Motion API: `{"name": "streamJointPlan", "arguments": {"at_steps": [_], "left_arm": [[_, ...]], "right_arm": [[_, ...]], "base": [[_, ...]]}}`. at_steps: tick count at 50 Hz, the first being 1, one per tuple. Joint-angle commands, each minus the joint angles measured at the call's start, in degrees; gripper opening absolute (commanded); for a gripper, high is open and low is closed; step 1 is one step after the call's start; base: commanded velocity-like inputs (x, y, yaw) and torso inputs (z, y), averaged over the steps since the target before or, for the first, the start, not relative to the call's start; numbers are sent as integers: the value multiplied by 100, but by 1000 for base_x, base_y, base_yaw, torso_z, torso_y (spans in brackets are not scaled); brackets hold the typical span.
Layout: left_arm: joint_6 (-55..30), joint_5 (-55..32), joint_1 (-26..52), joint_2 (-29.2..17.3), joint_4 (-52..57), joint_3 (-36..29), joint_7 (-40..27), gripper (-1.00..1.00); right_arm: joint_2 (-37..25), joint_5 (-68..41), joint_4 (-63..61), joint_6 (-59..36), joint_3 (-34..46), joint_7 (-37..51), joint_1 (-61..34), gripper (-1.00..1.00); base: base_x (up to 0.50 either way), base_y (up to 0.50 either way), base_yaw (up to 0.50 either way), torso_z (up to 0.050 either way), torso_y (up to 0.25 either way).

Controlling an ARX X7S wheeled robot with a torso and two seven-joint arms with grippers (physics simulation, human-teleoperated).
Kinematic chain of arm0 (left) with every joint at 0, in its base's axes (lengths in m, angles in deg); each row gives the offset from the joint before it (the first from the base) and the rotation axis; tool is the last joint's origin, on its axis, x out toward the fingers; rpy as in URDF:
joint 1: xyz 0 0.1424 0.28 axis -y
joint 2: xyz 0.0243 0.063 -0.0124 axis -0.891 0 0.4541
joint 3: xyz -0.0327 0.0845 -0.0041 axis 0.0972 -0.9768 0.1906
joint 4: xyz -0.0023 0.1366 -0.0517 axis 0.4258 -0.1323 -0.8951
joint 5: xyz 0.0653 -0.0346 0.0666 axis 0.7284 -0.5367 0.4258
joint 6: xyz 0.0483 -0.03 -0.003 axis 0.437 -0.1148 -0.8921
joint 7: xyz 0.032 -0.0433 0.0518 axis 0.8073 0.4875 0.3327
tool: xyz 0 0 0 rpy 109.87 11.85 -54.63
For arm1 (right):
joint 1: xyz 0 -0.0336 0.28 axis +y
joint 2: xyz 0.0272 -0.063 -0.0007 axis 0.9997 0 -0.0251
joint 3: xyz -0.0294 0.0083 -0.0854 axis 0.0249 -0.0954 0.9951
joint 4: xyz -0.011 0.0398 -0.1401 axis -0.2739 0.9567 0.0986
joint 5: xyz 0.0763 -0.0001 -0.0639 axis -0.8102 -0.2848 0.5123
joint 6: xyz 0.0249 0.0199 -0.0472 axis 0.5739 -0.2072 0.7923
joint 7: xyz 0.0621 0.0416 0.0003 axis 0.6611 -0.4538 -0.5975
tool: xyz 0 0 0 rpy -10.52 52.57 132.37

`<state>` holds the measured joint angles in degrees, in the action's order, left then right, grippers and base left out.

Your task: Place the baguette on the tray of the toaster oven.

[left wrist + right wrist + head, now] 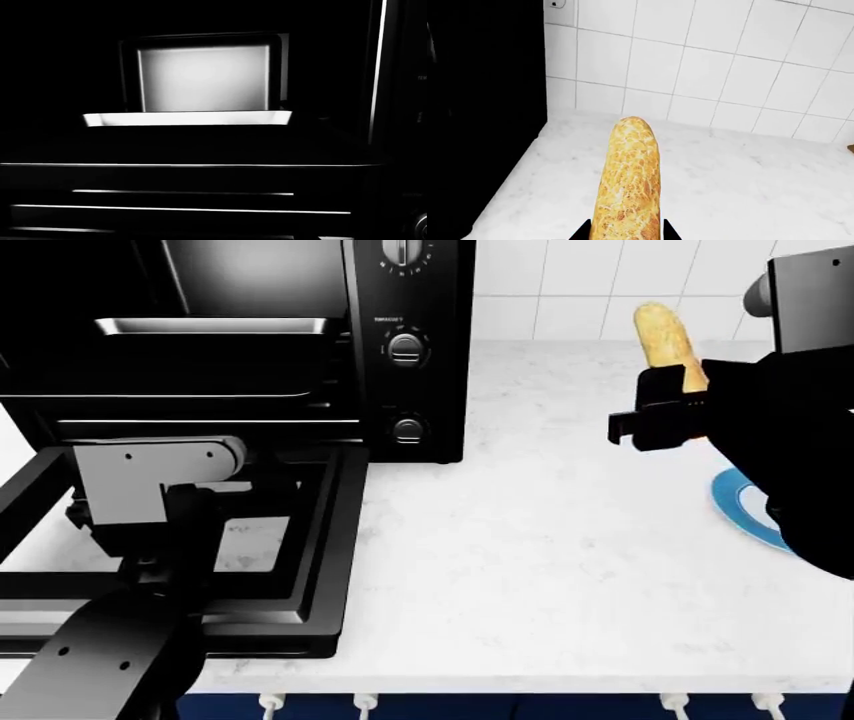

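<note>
- Head view, toaster oven (267, 340): large black box well off to the left of the right gripper, its glass door (200, 560) dropped flat onto the white counter (534, 560) and its cavity open. A column of knobs (406, 348) runs down its near side panel.
- Tray (214, 327): silver-grey pan on a rack inside the cavity, its front rim catching light. In the left wrist view the tray (200, 80) sits straight ahead of that camera and looks bare.
- Left arm: its gripper (147, 530) hangs over the lowered door, in front of the cavity. Neither view shows its jaws, so whether they stand apart or together cannot be told.
- Right gripper (667, 415): raised above the counter, well to the right of the oven, clamped on the lower end of the baguette (665, 340). The right wrist view shows the baguette (627, 180) running straight out from between the two dark fingertips (582, 231).
- Blue plate (747, 505): lies on the counter just below and behind the right gripper, partly hidden by the arm.
- Step in hand, as a judgement: the loaf is grasped and lifted; carriage to the oven remains.
- Next move, as a judgement: sweep the right gripper leftward past the knob panel, line the loaf up with the cavity mouth, clear the left arm over the door, then lower it onto the tray before letting go.
</note>
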<state>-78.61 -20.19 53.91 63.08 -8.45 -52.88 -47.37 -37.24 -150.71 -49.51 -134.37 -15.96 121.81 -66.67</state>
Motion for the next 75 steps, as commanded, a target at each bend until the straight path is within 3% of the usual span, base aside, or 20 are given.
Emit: {"name": "streamJointPlan", "arguments": {"at_steps": [1,8,25,46,75], "left_arm": [[-158,-70,-276,63,-135,122,188,100],[-143,-81,-306,60,-114,91,166,100],[-185,-130,-309,25,-81,60,114,100],[-152,-170,-329,-13,-155,14,83,100],[35,-194,-432,-40,-245,-73,53,100]], "right_arm": [[140,-1909,-244,123,28,1215,-164,-100],[97,-2866,-410,381,387,1735,-294,-100],[272,-3190,-308,527,434,837,-601,-100],[961,-577,971,841,1150,-2335,-1294,-100],[1543,108,1900,1347,2039,-3574,-2032,-100]], "base": [[0,0,3,0,0],[-3,1,2,-1,0],[-2,0,2,-2,0],[0,0,2,-2,0],[0,0,1,-2,0]]}}
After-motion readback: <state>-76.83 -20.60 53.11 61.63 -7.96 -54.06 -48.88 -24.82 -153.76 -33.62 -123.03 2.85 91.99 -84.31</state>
